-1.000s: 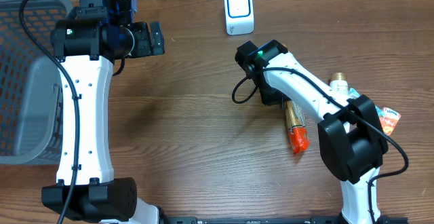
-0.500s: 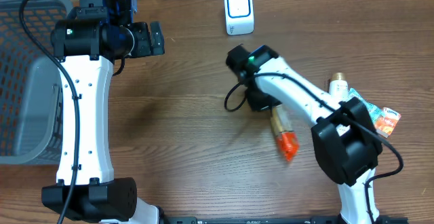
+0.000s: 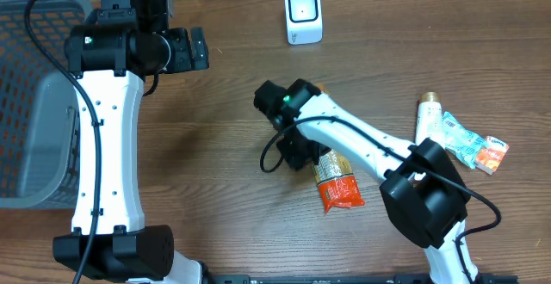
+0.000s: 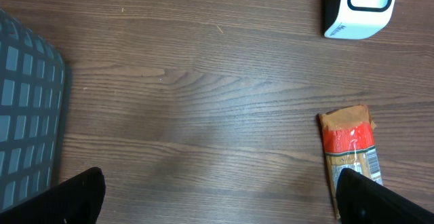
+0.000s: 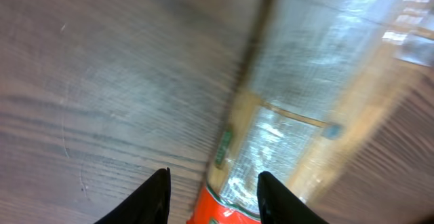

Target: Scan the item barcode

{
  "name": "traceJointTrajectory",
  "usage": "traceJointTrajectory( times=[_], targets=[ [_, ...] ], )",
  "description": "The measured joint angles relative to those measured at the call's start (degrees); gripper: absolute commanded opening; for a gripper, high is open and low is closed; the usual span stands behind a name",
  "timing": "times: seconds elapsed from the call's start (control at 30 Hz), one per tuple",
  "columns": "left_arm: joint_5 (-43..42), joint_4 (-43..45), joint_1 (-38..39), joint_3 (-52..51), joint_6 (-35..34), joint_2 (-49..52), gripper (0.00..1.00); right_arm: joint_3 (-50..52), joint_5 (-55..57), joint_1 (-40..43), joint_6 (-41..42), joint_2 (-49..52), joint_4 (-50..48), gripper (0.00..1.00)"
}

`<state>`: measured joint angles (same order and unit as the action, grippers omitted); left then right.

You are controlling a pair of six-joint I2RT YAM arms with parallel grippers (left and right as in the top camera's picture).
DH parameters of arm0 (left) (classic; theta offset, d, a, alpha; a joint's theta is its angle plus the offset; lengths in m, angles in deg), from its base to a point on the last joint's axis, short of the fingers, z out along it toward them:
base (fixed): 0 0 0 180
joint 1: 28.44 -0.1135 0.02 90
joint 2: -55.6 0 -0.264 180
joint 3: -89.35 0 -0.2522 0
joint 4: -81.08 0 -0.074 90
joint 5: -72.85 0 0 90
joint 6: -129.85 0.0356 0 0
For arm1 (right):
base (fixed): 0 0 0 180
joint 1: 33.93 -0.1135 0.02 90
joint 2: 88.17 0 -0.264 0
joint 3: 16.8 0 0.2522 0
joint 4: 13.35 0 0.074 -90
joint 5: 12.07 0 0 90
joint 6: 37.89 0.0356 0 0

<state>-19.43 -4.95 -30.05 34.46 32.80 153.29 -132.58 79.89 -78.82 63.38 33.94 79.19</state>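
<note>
The item is a long noodle packet (image 3: 334, 183) with a clear middle and an orange end. It lies flat on the wooden table, and also shows in the left wrist view (image 4: 350, 157) and, blurred, in the right wrist view (image 5: 291, 108). My right gripper (image 3: 299, 151) hangs over the packet's left edge. Its jaws (image 5: 213, 178) stand apart, with the packet's left edge and orange end between them. A white barcode scanner (image 3: 303, 15) (image 4: 358, 5) stands at the back. My left gripper (image 3: 188, 50) (image 4: 224, 200) is wide open and empty, high at the back left.
A grey mesh basket (image 3: 30, 103) (image 4: 27, 115) takes up the left side. At the right lie a small bottle (image 3: 428, 114) and two snack packets (image 3: 461, 136) (image 3: 492, 153).
My right arm swung left and forward across the table, bringing the noodle packet along. Its jaws went from shut to apart. The left arm stayed still.
</note>
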Motion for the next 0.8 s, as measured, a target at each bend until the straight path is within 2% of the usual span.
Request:
traceJointTrajectory(
  times=[0.17, 0.27, 0.43, 0.57, 0.8],
  targets=[
    [0.0, 0.0, 0.0, 0.0, 0.0, 0.0, 0.99, -6.1, -0.3, 3.9, 3.8, 0.0, 2.5, 0.5],
    [0.0, 0.0, 0.0, 0.0, 0.0, 0.0, 1.0, -7.2, -1.3, 5.5, 5.2, 0.0, 2.3, 0.57],
    [0.0, 0.0, 0.0, 0.0, 0.0, 0.0, 1.0, -7.1, -3.7, 5.3, 5.6, 0.0, -1.0, 0.59],
    [0.0, 0.0, 0.0, 0.0, 0.0, 0.0, 1.0, -4.7, -8.9, 4.9, 4.7, 0.0, -6.4, 0.59],
    [0.0, 0.0, 0.0, 0.0, 0.0, 0.0, 1.0, 4.8, -16.1, 4.6, 4.1, 0.0, -9.3, 0.58]
  ],
)
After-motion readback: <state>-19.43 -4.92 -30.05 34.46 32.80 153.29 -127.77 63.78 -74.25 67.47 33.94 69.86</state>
